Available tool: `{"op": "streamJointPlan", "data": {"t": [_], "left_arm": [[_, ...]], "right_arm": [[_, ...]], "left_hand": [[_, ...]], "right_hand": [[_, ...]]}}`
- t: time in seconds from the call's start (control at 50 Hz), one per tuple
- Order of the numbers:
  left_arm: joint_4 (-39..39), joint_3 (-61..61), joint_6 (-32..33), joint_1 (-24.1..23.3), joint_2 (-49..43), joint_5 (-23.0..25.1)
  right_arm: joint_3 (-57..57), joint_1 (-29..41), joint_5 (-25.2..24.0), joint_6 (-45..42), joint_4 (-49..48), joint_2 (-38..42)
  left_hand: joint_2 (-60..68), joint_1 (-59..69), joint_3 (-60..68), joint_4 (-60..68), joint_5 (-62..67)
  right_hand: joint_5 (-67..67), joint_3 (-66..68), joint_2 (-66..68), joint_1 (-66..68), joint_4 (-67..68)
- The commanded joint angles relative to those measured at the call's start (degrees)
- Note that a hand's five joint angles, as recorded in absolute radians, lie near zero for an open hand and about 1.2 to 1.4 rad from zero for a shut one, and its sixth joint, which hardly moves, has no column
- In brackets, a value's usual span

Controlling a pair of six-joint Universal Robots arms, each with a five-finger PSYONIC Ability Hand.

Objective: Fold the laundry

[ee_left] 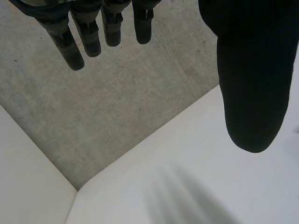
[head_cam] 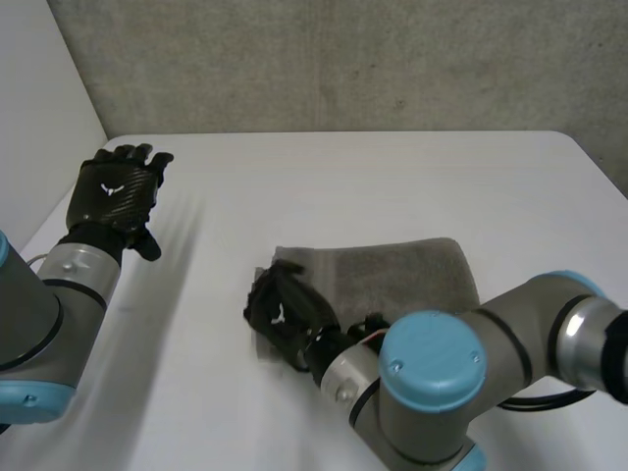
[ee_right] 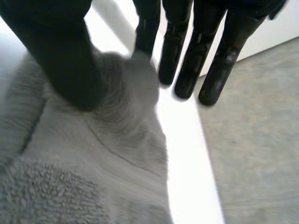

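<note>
towel: I judge it soft, limp, light (terry, not slippery) | right hand pinches its left end; corners grip best | left hand spread, idle

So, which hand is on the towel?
The right hand, pinching the towel at its edge; the left hand is open, well away from it.

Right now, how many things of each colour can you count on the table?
grey towel: 1
black robot hands: 2, the left robot hand and the right robot hand
white table: 1
Total: 4
</note>
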Motion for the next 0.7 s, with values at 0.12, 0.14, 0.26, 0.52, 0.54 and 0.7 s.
{"op": "streamJointPlan", "data": {"t": [0.12,0.14,0.26,0.52,0.54,0.7], "left_arm": [[0.0,-1.0,0.0,-1.3,-0.6,0.0],[0.0,-1.0,0.0,-1.3,-0.6,0.0],[0.0,-1.2,0.0,-2.9,-0.4,-0.1],[0.1,-1.9,-0.1,-4.1,-0.6,-0.1],[0.1,-1.9,-0.1,-4.1,-0.7,-0.1],[0.1,-1.9,-0.1,-4.4,-1.2,-0.1]], "right_arm": [[4.3,-6.8,5.9,11.6,0.4,-12.7],[4.3,-6.8,6.0,11.7,0.4,-12.7],[10.8,-16.6,5.4,26.1,4.6,-21.6],[22.2,-34.5,-4.3,33.4,8.8,-22.2],[22.1,-35.0,-4.4,33.4,8.9,-22.2],[21.3,-35.3,-4.6,33.2,9.6,-22.0]], "left_hand": [[0.5,-0.3,0.2,0.3,-1.8],[0.5,-0.3,0.2,0.3,-1.8],[0.5,-0.3,0.2,0.3,-1.8],[0.5,-0.3,0.2,0.3,-1.8],[0.5,-0.3,0.2,0.3,-1.8],[0.5,-0.3,0.2,0.3,-1.8]], "right_hand": [[-28.4,-27.6,-26.1,-21.1,-27.5],[-28.4,-27.6,-26.1,-21.1,-27.5],[-28.4,-27.6,-26.1,-21.1,-27.5],[-18.2,-17.4,-15.9,-11.0,-17.3],[-11.4,-10.6,-9.1,-4.1,-10.5],[4.1,4.9,6.5,11.4,5.1]]}}
